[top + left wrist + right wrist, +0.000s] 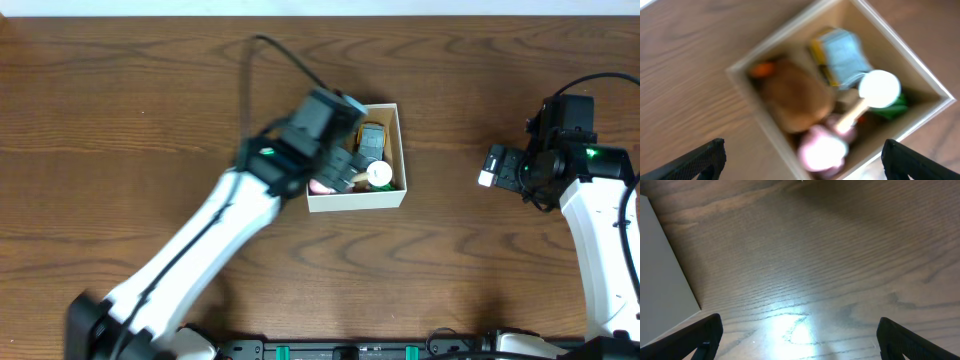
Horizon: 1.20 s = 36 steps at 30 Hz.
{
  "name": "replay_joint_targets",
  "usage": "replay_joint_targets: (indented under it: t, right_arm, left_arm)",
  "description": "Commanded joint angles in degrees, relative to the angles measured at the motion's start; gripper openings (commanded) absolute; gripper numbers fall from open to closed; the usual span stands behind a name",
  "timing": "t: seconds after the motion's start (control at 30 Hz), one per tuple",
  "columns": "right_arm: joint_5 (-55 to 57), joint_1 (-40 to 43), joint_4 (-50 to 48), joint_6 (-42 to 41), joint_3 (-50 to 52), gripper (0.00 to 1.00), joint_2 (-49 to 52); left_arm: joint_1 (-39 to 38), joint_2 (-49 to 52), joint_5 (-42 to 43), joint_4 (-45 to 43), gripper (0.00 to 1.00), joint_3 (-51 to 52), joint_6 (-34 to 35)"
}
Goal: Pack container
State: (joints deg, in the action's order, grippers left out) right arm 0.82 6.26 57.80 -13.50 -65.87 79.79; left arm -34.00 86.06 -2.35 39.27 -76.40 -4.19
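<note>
Left arm (200, 250): white, it runs from the near edge of the table (130, 90) and slants across to the container (355, 198), ending over the container's left half.
Right arm (600, 230): stands well to the right of the container, with its wrist turned toward it.
Left hand (807, 162): hangs above the container with its fingers spread wide and nothing between them. One dark fingertip (700, 160) shows past one side of the container, and the other shows past the adjoining side.
Right hand (805, 339): spread wide and empty, raised over bare wood, well apart from the container on its right.
Container: a small square box with no lid, white outside and tan inside. It sits upright on the table between the two arms, partly under the left hand.
Pink toy (822, 150): rounded and blurred, in the container's near-left corner.
White disc (880, 89): on a tan stick, in the container's near-right part, lying over other toys.
Green piece (892, 107): just beside the disc, against a container wall.
Brown toy (795, 97): large and rounded, on the container's left side.
Orange bit (762, 69): between the brown toy and a container wall, too blurred to name.
Yellow and pale-blue toy (837, 57): toward the container's far wall.
Table: dark brown wood grain, spreading beyond the container on every side.
</note>
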Motion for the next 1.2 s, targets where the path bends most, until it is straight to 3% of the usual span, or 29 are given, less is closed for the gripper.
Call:
replay_joint_targets:
  t: [0.0, 0.33, 0.53, 0.63, 0.73, 0.87, 0.97, 1.17]
  right_arm:
    - [-0.22, -0.46, -0.57, 2.23, 0.09, 0.99, 0.02]
    - [4.72, -9.09, -10.56, 2.23, 0.02, 0.99, 0.02]
    - [5.2, -10.01, -18.75, 2.51, 0.02, 0.99, 0.02]
    - [-3.32, -10.1, -25.7, 4.42, -0.04, 0.99, -0.17]
    - [-7.1, -10.1, -29.2, -0.48, -0.11, 0.99, -1.57]
    - [-3.96, -10.34, -27.85, -2.78, -0.11, 0.99, -5.25]
    - [4.48, -12.0, -23.52, -2.73, -0.09, 0.99, -9.46]
    - [13.9, -18.03, -16.7, -1.03, 0.0, 0.99, -18.95]
  left_arm:
    - [7.8, -4.63, -4.76, 2.1, 0.99, -0.85, 8.81]
    - [25.22, -6.38, -0.68, 2.56, 0.98, -0.85, 9.88]
    - [27.58, -6.34, -0.7, 1.73, 0.98, -0.85, 9.86]
    - [27.87, -7.21, -0.7, 1.68, 0.98, -0.87, 8.57]
    - [28.5, -8.94, -0.68, 2.86, 0.98, -0.87, 9.2]
    - [30.75, -13.29, -0.66, 5.2, 0.98, -0.59, 9.2]
    - [32.26, -18.12, -0.63, 6.01, 0.98, 0.72, 9.18]
    - [32.74, -31.65, 1.29, 6.34, 0.98, 9.11, 9.2]
